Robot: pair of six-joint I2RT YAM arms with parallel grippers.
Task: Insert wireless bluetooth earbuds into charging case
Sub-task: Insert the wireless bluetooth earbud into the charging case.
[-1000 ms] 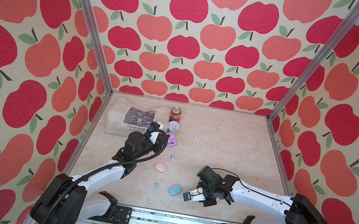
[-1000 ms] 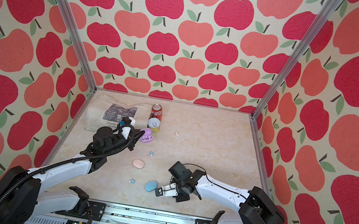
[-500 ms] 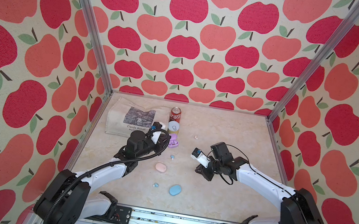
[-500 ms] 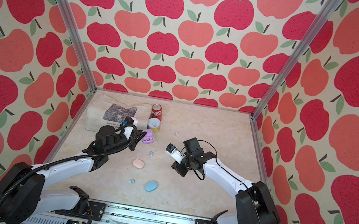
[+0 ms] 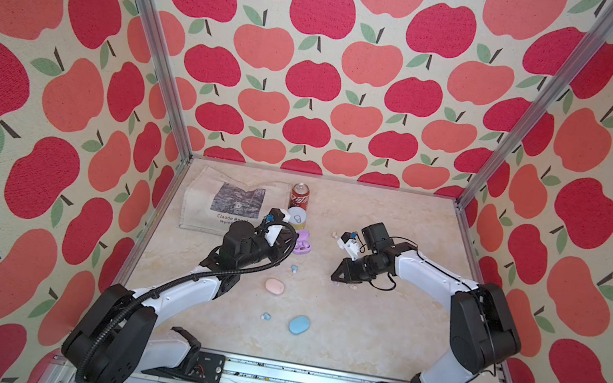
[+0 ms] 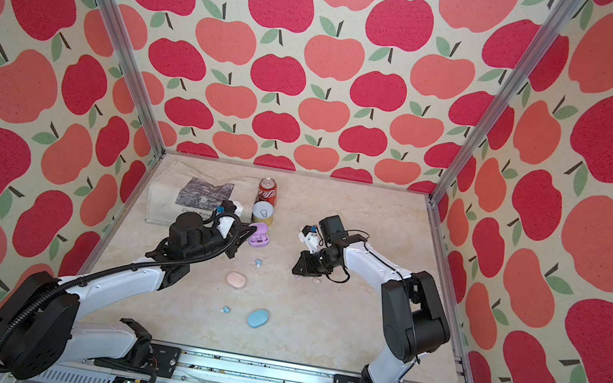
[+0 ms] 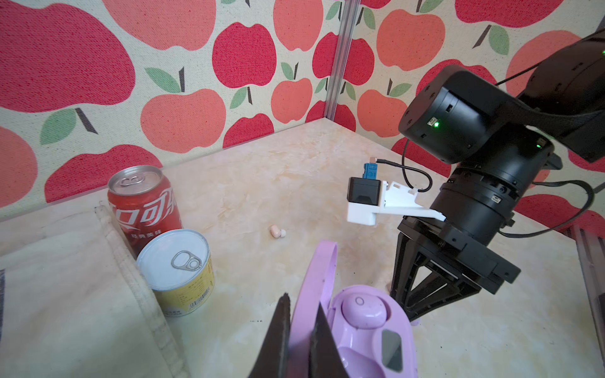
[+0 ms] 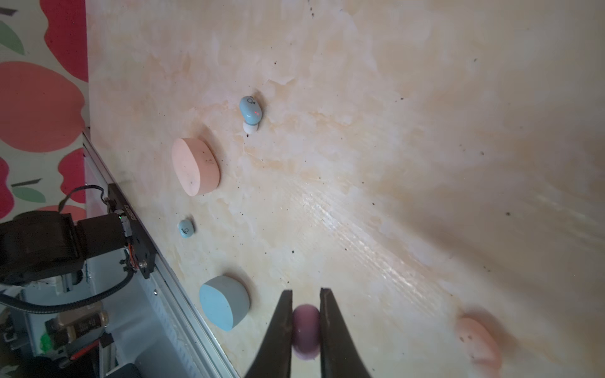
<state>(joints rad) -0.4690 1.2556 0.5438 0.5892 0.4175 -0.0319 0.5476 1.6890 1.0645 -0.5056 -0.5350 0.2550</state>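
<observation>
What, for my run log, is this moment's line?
left gripper: shut on purple case lid | right gripper: shut on purple earbud

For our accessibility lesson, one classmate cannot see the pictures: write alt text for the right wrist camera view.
The right gripper pinches a purple earbud between its two dark fingers, with a pale marble table behind it. Also on the table: a pink case, a blue case, two loose blue earbuds and a blurred pink earbud.

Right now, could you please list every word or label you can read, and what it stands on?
"Claude Mon" and "Nym", both cut off: cloth bag.
"可口可乐", partly turned away, "经典美味" beneath: red can.
Yellow can: print too small to read.
Mark on the light blue earbud: unclear.
</observation>
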